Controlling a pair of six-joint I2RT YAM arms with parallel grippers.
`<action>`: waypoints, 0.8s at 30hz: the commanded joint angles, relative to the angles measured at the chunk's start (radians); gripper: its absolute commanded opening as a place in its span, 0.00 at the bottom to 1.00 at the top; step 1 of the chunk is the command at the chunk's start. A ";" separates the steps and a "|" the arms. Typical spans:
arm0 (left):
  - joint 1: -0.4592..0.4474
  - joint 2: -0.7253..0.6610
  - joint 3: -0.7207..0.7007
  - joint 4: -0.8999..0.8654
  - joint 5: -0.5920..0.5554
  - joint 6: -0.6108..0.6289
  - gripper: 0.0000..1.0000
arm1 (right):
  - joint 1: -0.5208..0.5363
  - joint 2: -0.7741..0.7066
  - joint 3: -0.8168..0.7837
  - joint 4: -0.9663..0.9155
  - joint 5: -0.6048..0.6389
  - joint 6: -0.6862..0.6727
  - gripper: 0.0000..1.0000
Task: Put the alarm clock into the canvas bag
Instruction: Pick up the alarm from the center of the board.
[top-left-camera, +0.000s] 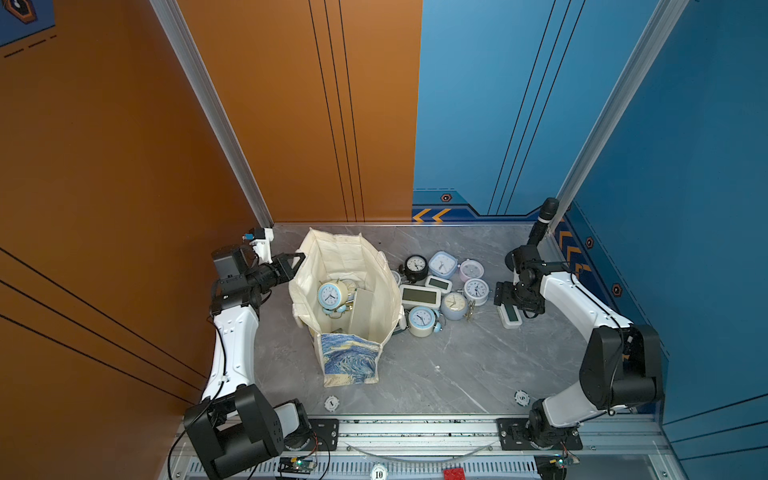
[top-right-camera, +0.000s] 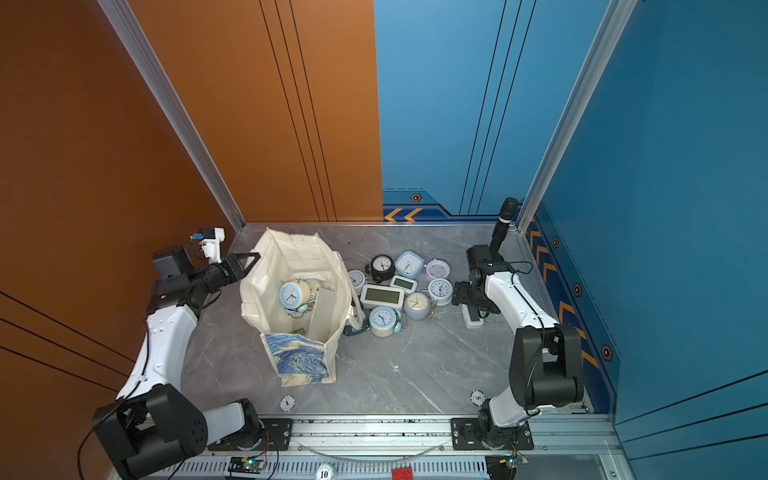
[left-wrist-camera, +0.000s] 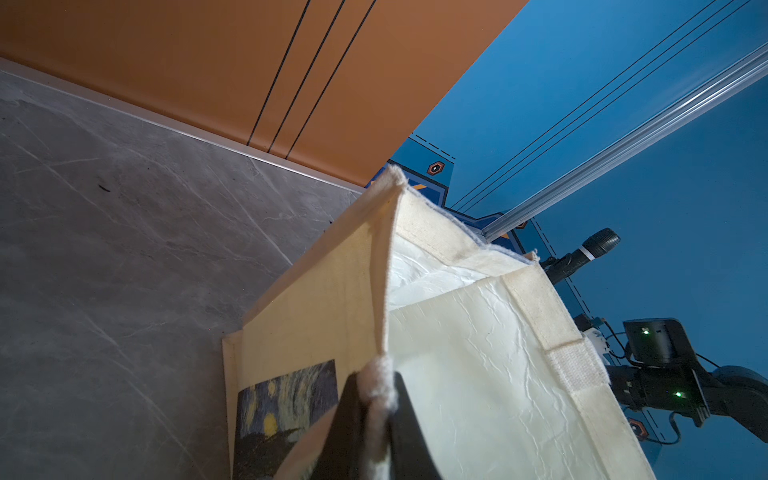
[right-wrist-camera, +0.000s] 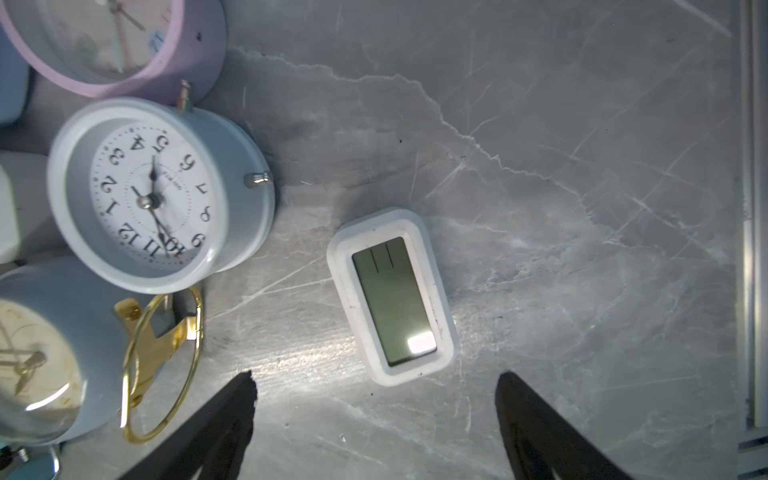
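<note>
While my left gripper (left-wrist-camera: 376, 419) is clamped on the rim of the canvas bag (left-wrist-camera: 478, 374), holding that side of the mouth up, my right gripper (right-wrist-camera: 374, 386) hangs with its jaws spread wide and nothing between them. Just ahead of its fingertips a small white digital clock (right-wrist-camera: 392, 297) lies flat on its back, screen up, on the grey table (right-wrist-camera: 582, 166). Neither finger touches it. I take it to be the alarm clock I go for next, so this round is at the reach, with the grasp not yet made.

Near it on one side sit a pale blue round clock (right-wrist-camera: 162, 195), a lilac one (right-wrist-camera: 104, 45) and a clock with a gold ring handle (right-wrist-camera: 45, 357). In a top view these belong to the pile of clocks (top-left-camera: 436, 291) lying between the bag and my right arm.

The bag stands upright toward my left, its painted face toward the front edge and its mouth wide open. Inside I can see a cream twin-bell clock with a blue face (top-left-camera: 330, 295) and a flat rectangular clock (top-left-camera: 361, 309) leaning beside it.

So I judge the job begun but far from finished. A couple of clocks are in, and the greater part is outside on the table. For the white one, the grasp, the carry across the pile and the drop into the mouth all remain.
</note>
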 joint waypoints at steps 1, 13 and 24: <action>0.006 -0.016 -0.011 0.025 -0.006 -0.003 0.00 | -0.024 0.030 -0.040 0.046 -0.040 -0.026 0.91; 0.007 -0.015 -0.010 0.025 -0.004 -0.003 0.00 | -0.055 0.104 -0.072 0.077 -0.070 -0.045 0.85; 0.007 -0.016 -0.010 0.025 -0.005 -0.003 0.00 | -0.067 0.123 -0.071 0.084 -0.085 -0.049 0.75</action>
